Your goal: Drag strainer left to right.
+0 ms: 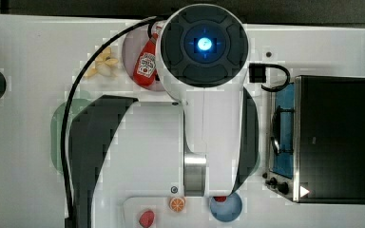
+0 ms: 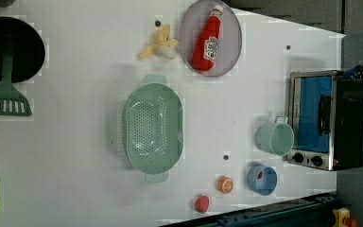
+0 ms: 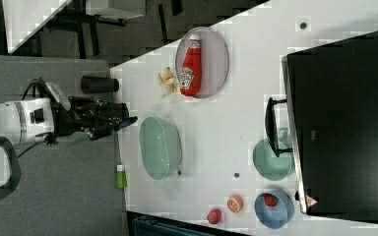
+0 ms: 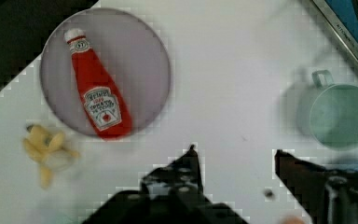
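The strainer [image 2: 153,127] is a pale mint-green oblong colander with a grid of small holes, resting open side up near the table's middle. It also appears in the right view [image 3: 160,147], and in the top view a strip of the strainer [image 1: 57,129] peeks out from behind the arm. My gripper [image 3: 130,119] hangs in the air by the strainer's end in the right view, apart from it. In the wrist view the gripper [image 4: 235,161] is open, its two dark fingers [image 4: 190,164] spread with only bare table between them.
A ketchup bottle [image 2: 208,40] lies on a grey plate [image 2: 231,47], with a banana peel [image 2: 159,43] beside it. A mint mug [image 2: 275,138] stands by the toaster oven [image 2: 328,120]. A blue bowl [image 2: 262,179], orange slice [image 2: 225,184], strawberry [image 2: 201,204], black pan [image 2: 12,47] and spatula [image 2: 5,101] lie around.
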`<state>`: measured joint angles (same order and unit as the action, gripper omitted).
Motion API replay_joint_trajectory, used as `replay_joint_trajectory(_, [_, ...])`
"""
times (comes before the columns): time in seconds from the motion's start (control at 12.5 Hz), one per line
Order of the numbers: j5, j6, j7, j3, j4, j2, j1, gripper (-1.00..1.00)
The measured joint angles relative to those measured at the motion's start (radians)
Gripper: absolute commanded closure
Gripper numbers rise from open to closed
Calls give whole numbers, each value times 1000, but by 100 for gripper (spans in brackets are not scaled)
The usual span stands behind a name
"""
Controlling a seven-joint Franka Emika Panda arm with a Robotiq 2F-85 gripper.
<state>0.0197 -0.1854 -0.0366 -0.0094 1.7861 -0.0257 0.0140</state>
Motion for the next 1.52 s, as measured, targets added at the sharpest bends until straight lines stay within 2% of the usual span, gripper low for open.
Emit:
replay_joint_trajectory(0.24, [5, 191, 45, -32, 184, -255, -6, -99])
replay_joint_trajectory(0.32, [-6, 192, 45, -46, 193, -326, -4, -100])
replay_joint_trajectory(0.48, [-12, 153, 54, -42, 148, -384, -17, -100])
replay_joint_trajectory(0.72, [-8, 121, 115, 43, 88, -348, -34, -100])
replay_joint_trajectory(0.96, [-15, 123, 264, 202, 85, -204, -12, -100])
replay_joint_trajectory(1.28, [-25, -10, 630, 455, 134, 5, 31, -100])
replay_joint_trajectory(1.52, [-12, -128, 929, 599, 214, 50, 46, -100])
